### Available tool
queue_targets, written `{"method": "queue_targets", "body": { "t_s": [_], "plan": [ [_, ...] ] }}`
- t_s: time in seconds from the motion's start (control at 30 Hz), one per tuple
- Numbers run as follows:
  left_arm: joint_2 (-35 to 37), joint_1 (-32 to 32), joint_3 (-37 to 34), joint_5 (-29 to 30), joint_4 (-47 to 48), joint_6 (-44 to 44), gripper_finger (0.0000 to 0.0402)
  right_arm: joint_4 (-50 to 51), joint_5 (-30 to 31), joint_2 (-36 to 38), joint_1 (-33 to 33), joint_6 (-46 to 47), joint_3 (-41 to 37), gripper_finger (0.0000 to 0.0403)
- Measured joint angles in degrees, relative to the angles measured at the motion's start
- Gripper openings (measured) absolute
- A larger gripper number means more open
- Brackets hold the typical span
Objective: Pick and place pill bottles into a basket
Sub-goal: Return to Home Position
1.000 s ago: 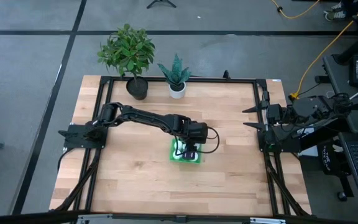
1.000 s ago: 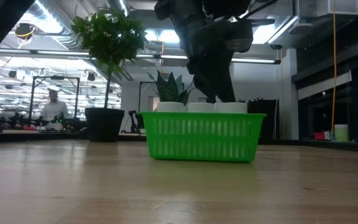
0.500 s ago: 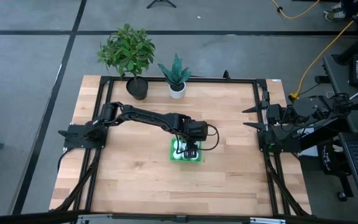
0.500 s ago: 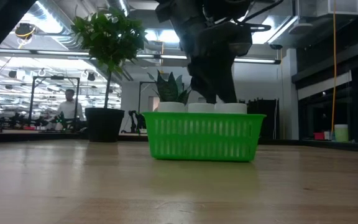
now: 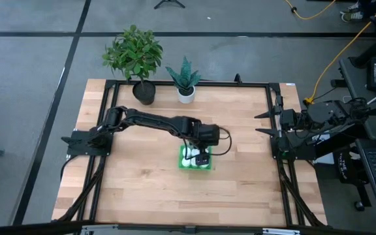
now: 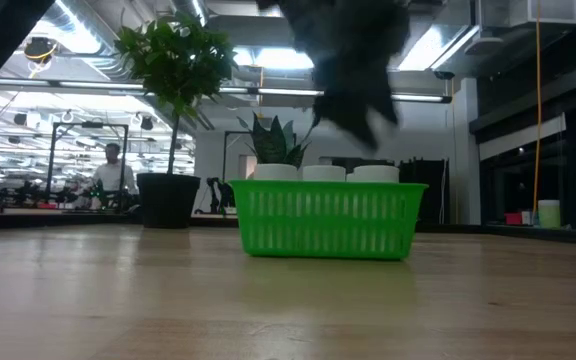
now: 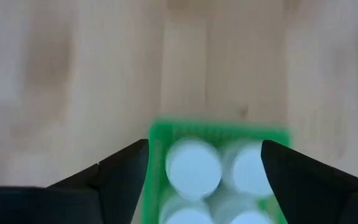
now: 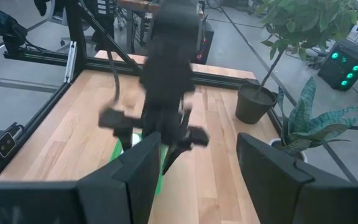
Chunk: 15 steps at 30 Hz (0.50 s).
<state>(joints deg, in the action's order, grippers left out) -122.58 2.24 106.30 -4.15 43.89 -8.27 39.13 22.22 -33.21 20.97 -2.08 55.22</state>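
The green basket (image 5: 195,167) stands in the middle of the table, with several white pill bottles (image 7: 194,168) upright in it. In the low view their caps (image 6: 323,172) show just above its rim. My left gripper (image 7: 204,149) hangs open above the basket's right half (image 5: 202,155), and it is blurred and clear of the caps in the low view (image 6: 356,95). Its fingers stand on either side of the bottles below and touch none. My right gripper (image 5: 261,123) waits open at the table's right edge.
A leafy plant in a black pot (image 5: 143,93) and a spiky plant in a white pot (image 5: 185,95) stand at the table's far edge. A black metal frame (image 5: 175,83) runs around the tabletop. Bare wood lies left, right and near of the basket.
My left gripper has gone up from the bottle caps at the basket's right side, where its fingers reached down before. It now hangs clear above them. The bottles and the basket stay where they were.
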Motion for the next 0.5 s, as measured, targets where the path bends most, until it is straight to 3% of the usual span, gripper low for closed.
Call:
{"method": "queue_targets", "body": {
  "t_s": [0.23,0.37,0.5],
  "plan": [
    [6.88,0.71,15.5,7.52,7.2,0.46,0.0313,0.47,0.0,0.0,0.02,-0.12,0.0,0.0212],
    [14.06,2.79,22.31,17.13,10.65,0.48,0.0313,0.55,0.08,0.05,0.0,-0.12,0.0,0.0212],
    [23.37,6.01,22.75,28.02,14.99,1.93,0.0313,0.58,0.39,1.46,0.0,-3.54,0.0,0.0212]
  ]
}}
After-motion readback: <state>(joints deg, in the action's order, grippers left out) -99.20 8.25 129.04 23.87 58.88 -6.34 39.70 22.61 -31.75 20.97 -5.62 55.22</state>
